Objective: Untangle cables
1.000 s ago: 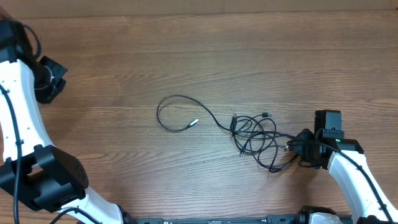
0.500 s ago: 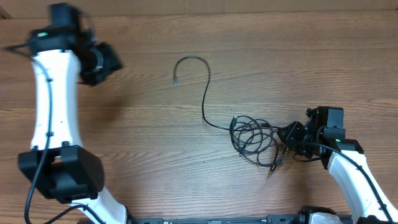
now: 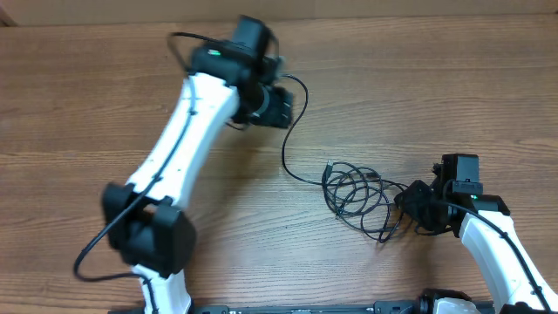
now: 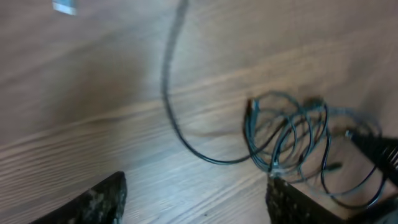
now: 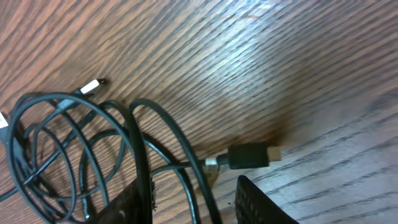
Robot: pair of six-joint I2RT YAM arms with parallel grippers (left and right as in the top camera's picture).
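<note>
Several thin black cables lie in a tangle [image 3: 357, 196] right of the table's middle, also seen as blurred loops in the left wrist view [image 4: 298, 137]. One long cable [image 3: 285, 148] runs out of the tangle toward the back and reaches my left gripper [image 3: 283, 106]. That gripper [image 4: 196, 199] hangs above the wood, open, with nothing between its fingers; a silver plug tip [image 4: 64, 6] shows far off. My right gripper [image 3: 408, 202] sits at the tangle's right edge. It [image 5: 193, 202] is open, with cable strands [image 5: 186, 180] running through the gap and a black plug [image 5: 249, 155] just ahead.
The wooden table [image 3: 436, 87] fills the view. My left arm [image 3: 174, 148] stretches diagonally from the front left to the upper middle. The right arm [image 3: 497, 244] stays at the front right corner.
My left arm swung from the far left to the upper middle. The long cable's loop shifted toward the back, still curved. Both grippers went from shut to open.
</note>
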